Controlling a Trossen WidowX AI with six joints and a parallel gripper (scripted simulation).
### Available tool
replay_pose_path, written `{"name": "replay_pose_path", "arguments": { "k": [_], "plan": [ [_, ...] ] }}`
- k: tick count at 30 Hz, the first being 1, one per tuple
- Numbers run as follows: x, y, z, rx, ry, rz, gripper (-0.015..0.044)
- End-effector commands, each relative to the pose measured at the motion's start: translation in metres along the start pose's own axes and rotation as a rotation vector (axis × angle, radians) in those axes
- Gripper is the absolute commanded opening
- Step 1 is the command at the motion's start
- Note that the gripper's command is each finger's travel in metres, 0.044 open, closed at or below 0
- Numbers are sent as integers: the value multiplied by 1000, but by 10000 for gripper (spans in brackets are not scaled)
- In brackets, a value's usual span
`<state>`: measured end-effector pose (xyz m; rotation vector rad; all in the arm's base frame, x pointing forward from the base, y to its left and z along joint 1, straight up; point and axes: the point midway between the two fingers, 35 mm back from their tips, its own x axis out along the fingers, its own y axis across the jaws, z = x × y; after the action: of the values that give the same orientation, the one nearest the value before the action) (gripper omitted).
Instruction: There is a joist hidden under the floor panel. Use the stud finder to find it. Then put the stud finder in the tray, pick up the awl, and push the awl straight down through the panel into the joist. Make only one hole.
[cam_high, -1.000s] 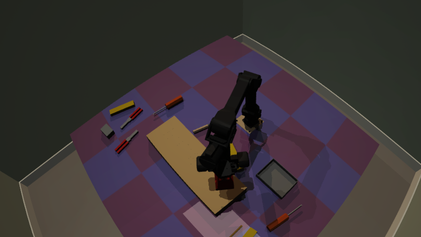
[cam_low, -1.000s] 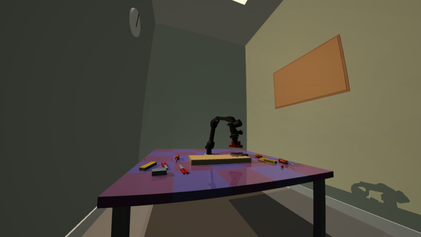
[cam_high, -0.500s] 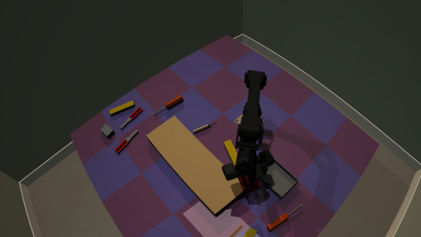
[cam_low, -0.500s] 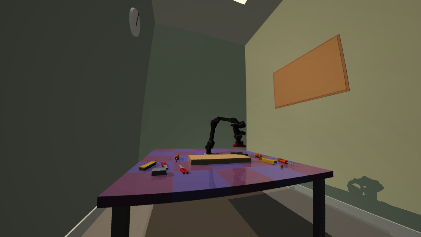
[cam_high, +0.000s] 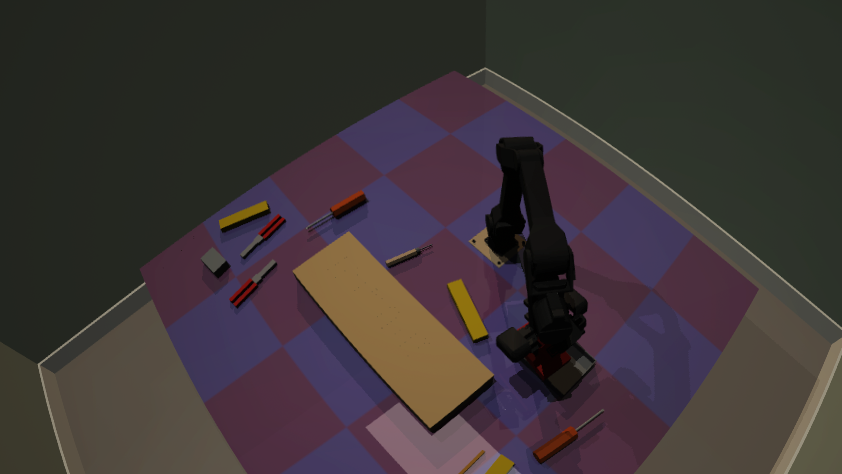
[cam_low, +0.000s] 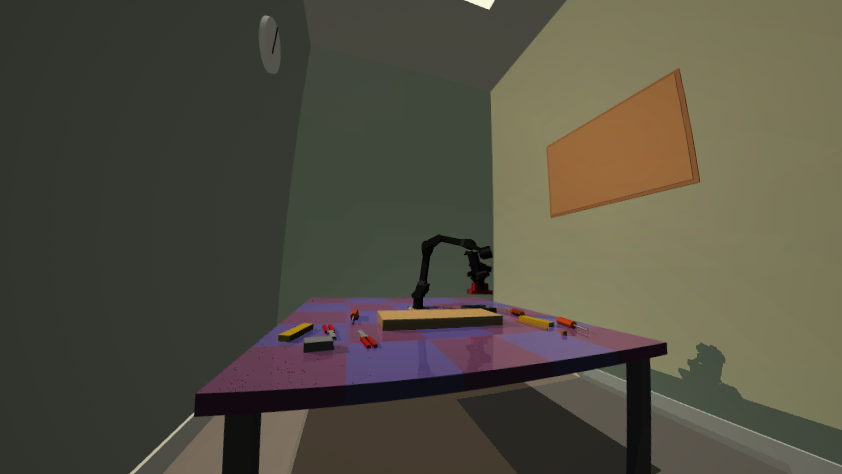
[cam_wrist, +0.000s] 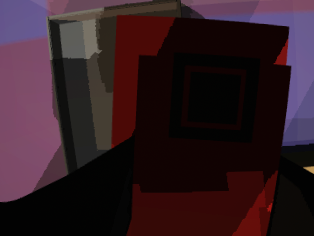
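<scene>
The red stud finder (cam_high: 552, 360) (cam_low: 479, 289) (cam_wrist: 200, 170) is held in my gripper (cam_high: 545, 344) (cam_low: 479, 283), which is shut on it. It hangs above the grey tray (cam_high: 584, 360) (cam_low: 486, 308) (cam_wrist: 75, 110) and hides much of it in the wrist view. The square on the stud finder's top looks dark. The tan floor panel (cam_high: 379, 331) (cam_low: 436, 317) lies left of the tray in the top view. The awl (cam_high: 403, 257), with a pale handle and thin tip, lies between the panel and the arm's base. No clear hole shows in the panel; the joist is hidden.
A yellow bar (cam_high: 467, 310) lies between panel and tray. An orange screwdriver (cam_high: 555, 444) lies near the tray, another (cam_high: 348, 204) beyond the panel. Red-handled tools (cam_high: 273, 226) (cam_high: 243, 292), a grey block (cam_high: 215, 261) and another yellow bar (cam_high: 244, 216) lie far left.
</scene>
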<state>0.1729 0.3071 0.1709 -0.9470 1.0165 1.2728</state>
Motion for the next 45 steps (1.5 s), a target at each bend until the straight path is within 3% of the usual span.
{"name": "replay_pose_path", "arguments": {
  "k": [1,8,45],
  "plan": [
    [0,23,6,-60,-11,9,0],
    [5,56,12,-146,-12,36,0],
    [54,54,2,-146,-12,36,0]
  ]
}}
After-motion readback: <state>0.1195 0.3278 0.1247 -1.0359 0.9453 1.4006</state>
